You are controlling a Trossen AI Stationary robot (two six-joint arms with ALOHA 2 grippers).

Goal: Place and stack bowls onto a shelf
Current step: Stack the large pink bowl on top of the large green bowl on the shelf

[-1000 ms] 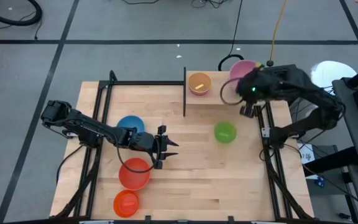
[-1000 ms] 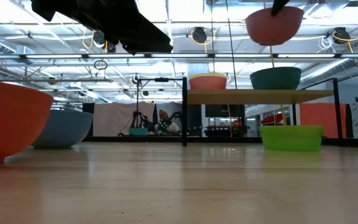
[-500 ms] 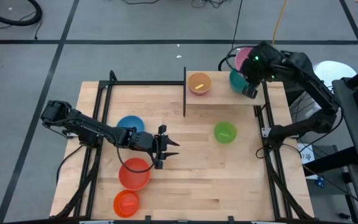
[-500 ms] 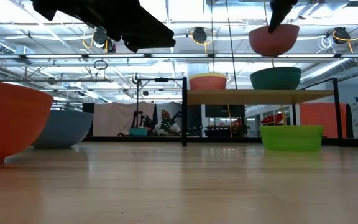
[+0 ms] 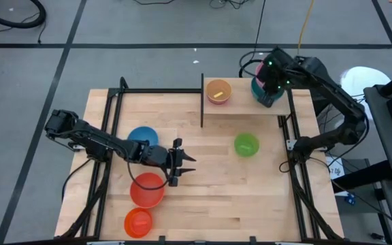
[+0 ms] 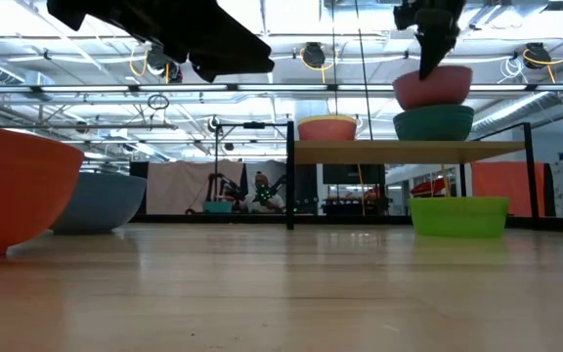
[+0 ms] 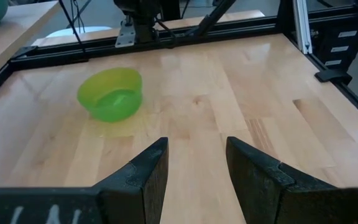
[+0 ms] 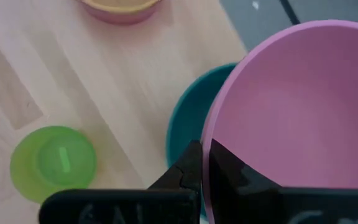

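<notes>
Pinching the rim of the pink bowl between clenched fingers, the right gripper over the far right corner of the shelf, with the bowl low over the teal bowl standing there. Cannot tell whether pink touches teal: seemingly resting on the teal rim in the low view, yet largely covered by the arm in the high view. Only a crescent of teal visible beside the pink rim in the right wrist view.

Near the shelf's dark upright panel, a stack with a yellow bowl inside another whose colour is hard to settle. On the table just in front of the shelf's front edge, the lime green bowl, upright.

Toward the table's left side, the left gripper, fingers spread and empty, above the wood just beside the red bowl. Blue bowl partly hidden under the left arm. Orange bowl at the near edge. Red bowl cut off by the frame edge in the low view.
</notes>
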